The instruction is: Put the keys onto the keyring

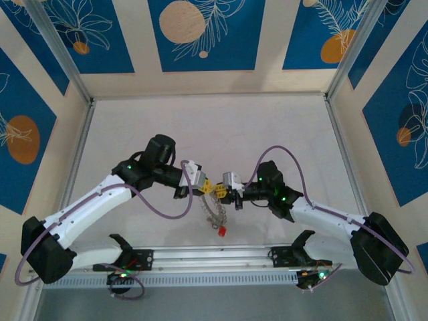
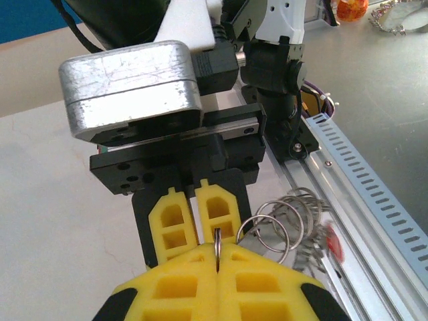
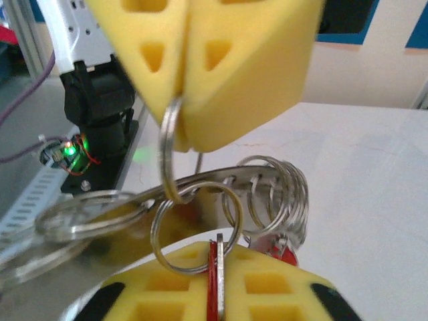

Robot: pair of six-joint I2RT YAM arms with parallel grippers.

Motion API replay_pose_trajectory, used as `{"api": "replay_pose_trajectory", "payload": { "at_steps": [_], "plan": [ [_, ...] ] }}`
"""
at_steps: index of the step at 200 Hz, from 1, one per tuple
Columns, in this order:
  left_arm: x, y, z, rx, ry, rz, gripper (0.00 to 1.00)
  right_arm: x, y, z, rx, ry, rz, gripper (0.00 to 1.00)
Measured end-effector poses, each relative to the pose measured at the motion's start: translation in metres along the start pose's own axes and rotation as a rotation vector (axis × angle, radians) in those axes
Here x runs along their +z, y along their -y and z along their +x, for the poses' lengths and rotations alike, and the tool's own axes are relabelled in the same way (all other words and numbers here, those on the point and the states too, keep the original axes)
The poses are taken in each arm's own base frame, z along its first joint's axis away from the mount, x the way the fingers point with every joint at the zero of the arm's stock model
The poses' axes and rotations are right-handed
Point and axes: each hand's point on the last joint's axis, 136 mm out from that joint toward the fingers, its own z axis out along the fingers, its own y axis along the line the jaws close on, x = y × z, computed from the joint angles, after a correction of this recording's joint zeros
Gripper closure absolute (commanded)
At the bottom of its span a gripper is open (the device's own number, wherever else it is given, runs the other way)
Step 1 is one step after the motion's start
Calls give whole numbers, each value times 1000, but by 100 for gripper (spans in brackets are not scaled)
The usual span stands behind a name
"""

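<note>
**Both grippers, tip to tip.** My left gripper (image 2: 217,259) is pressing its yellow pads (image 2: 175,289) fully together. They are pinching a thin wire ring (image 2: 217,241) edge-on. Seen from my right wrist, this ring (image 3: 170,144) is hanging out of the left gripper (image 3: 182,130) and hooking through the keyring (image 3: 257,179).

My right gripper (image 3: 215,262) is facing the left one, almost touching it. Its jaws are clamping shut on a red-headed key (image 3: 213,284) standing upright between the pads. A small loop (image 3: 194,234) is threading this key and rising just above the fingertips to meet the keyring.

The keyring (image 2: 289,224) is hanging just beyond and beside my left fingertips, and its stacked wire coils are fanning out to one side. From above, it (image 1: 214,210) is dangling below the point where the left gripper (image 1: 206,186) and the right gripper (image 1: 221,190) are meeting. A second red key (image 1: 221,231) is dangling at its lowest point, well apart from both grippers.
</note>
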Motion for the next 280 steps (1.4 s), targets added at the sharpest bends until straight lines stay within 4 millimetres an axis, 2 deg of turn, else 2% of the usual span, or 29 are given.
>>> {"api": "replay_pose_trajectory", "payload": {
  "at_steps": [81,113,142,183,194,215,245,272,280],
  "plan": [
    [-1,3,13,-13,-61,-4,100,-15,6,-3,-53,-56,79,100],
    [0,-1,19,-21,-86,-21,100,-16,15,-16,-84,-99,97,100],
    [4,-5,25,-45,-102,-27,100,-12,19,-23,-102,-156,99,100],
    [3,-11,35,-75,-141,-62,100,-4,28,-15,-136,-308,123,100],
    [3,-14,39,-92,-156,-77,92,-3,30,-12,-152,-351,129,100],
    [2,-20,46,-125,-185,-120,86,-5,35,-10,-190,-411,142,100],
    [-2,-32,54,-160,-204,-205,65,-13,42,-4,-245,-507,162,100],
    [-18,-43,60,-213,-197,-333,54,-16,54,-1,-297,-596,173,100],
    [-26,-50,62,-236,-193,-388,48,-17,58,-3,-317,-619,176,100]
  ]
}}
